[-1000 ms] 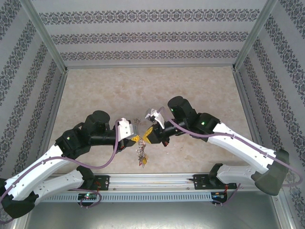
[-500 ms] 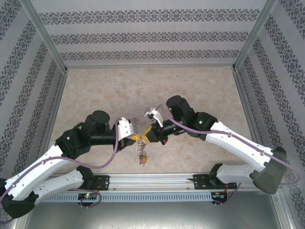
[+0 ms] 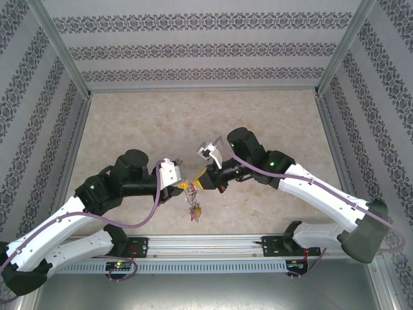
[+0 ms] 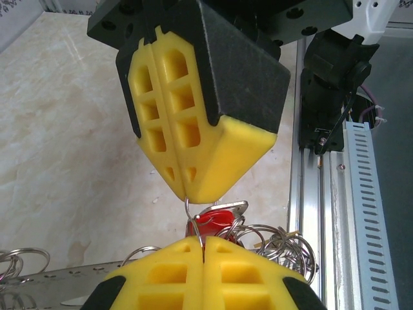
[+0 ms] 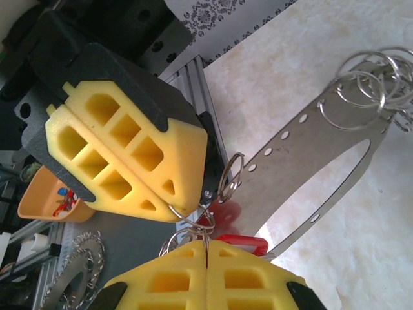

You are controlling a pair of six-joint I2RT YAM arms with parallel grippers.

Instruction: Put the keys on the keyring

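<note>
The key with the red tag point(image 4: 216, 218) sits right between the two grippers, just behind a thin wire ring point(image 4: 188, 210) that both of them pinch. In the left wrist view this ring rises as a fine loop out of the seam of the left gripper point(image 4: 203, 248), whose yellow foam fingers are pressed flat together. Its top goes into the tip of the right gripper point(image 4: 185, 192), which comes down from above with its fingers pressed together too. The two tips are near each other but apart, with a short stretch of wire spanning the gap. A tangle of silvery rings point(image 4: 277, 240) crowds just to the right of the red tag.

The keyring point(image 5: 290, 155) is a flat grey band with a row of small holes, bent into a long oval. In the right wrist view it slants from the pinched spot up toward the right. Its near end is close beside the red tag, and its far end carries a cluster of loose rings point(image 5: 364, 81).

From above, the grippers meet nose to nose over the near middle of the beige marbled table point(image 3: 161, 123). A small bunch of rings and tags point(image 3: 193, 208) shows just on their near side, toward the metal rail point(image 3: 206, 244). In the right wrist view an orange bin point(image 5: 39, 197) holds small coloured bits, too blurred to name.
</note>
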